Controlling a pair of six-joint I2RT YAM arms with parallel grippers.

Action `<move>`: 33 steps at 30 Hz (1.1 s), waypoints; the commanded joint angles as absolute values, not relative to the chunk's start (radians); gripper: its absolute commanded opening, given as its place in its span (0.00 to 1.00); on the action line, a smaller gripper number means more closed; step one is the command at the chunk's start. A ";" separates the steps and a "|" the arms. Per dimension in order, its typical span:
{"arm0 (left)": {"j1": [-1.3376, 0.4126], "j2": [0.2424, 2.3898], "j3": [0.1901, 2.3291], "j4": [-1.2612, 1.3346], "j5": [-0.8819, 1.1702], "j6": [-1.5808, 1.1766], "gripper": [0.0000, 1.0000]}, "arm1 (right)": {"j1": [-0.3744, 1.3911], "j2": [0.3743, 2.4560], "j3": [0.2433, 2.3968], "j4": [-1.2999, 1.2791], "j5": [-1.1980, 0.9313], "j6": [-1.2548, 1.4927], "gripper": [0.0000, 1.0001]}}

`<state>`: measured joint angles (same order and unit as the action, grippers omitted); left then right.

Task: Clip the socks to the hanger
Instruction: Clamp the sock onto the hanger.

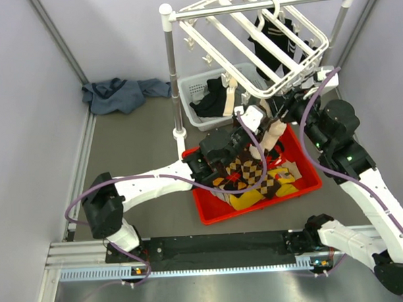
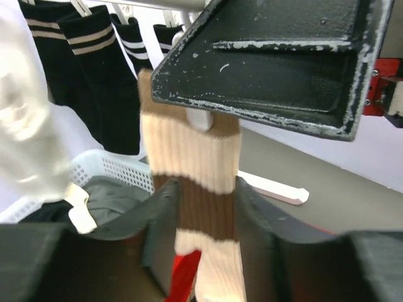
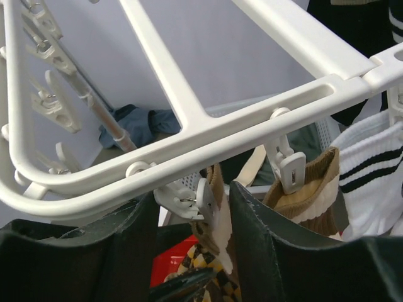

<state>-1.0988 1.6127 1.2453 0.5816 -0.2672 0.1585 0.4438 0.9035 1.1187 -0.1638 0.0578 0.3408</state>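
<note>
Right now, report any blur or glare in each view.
Top external: sharp and evenly lit, with a soft sheen on the metal strip at the near edge. Left wrist: a white blob at left is badly blurred; the brown-and-cream sock is slightly soft. Right wrist: the hanger is crisp.

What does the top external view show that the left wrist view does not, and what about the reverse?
Only the top external view shows the blue cloth lying at the back left, the whole frame of the hanger and the pile of argyle socks. Only the left wrist view shows the white clip biting the top of the brown and cream sock. Both views show that sock, the white basket and the black striped socks hanging up.
</note>
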 commanded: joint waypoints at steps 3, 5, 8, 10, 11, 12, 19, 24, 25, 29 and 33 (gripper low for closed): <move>-1.101 1.510 1.200 0.646 -0.275 0.144 0.56 | 0.442 0.888 1.101 -0.120 0.136 0.307 0.48; -1.101 1.476 1.184 0.635 -0.278 0.146 0.63 | 0.440 0.888 1.100 -0.117 0.152 0.299 0.48; -1.097 1.431 1.152 0.627 -0.287 0.155 0.68 | 0.442 0.885 1.098 -0.115 0.166 0.291 0.49; -1.086 1.405 1.137 0.620 -0.290 0.160 0.73 | 0.440 0.879 1.098 -0.115 0.172 0.284 0.50; -1.078 1.399 1.131 0.618 -0.288 0.158 0.75 | 0.440 0.877 1.098 -0.115 0.178 0.278 0.50; -1.063 1.391 1.131 0.620 -0.284 0.156 0.78 | 0.440 0.876 1.097 -0.114 0.178 0.278 0.51; -1.003 1.404 1.141 0.663 -0.164 0.129 0.79 | 0.440 0.864 1.092 -0.107 0.187 0.264 0.52; -1.002 1.436 1.173 0.698 -0.077 0.130 0.76 | 0.440 0.851 1.082 -0.092 0.186 0.256 0.53; -1.003 1.439 1.177 0.718 -0.068 0.132 0.75 | 0.440 0.850 1.078 -0.089 0.187 0.253 0.54; -1.003 1.454 1.187 0.758 -0.045 0.132 0.75 | 0.440 0.845 1.071 -0.080 0.187 0.250 0.55; -1.003 1.474 1.195 0.799 -0.081 0.140 0.74 | 0.442 0.839 1.066 -0.078 0.186 0.245 0.56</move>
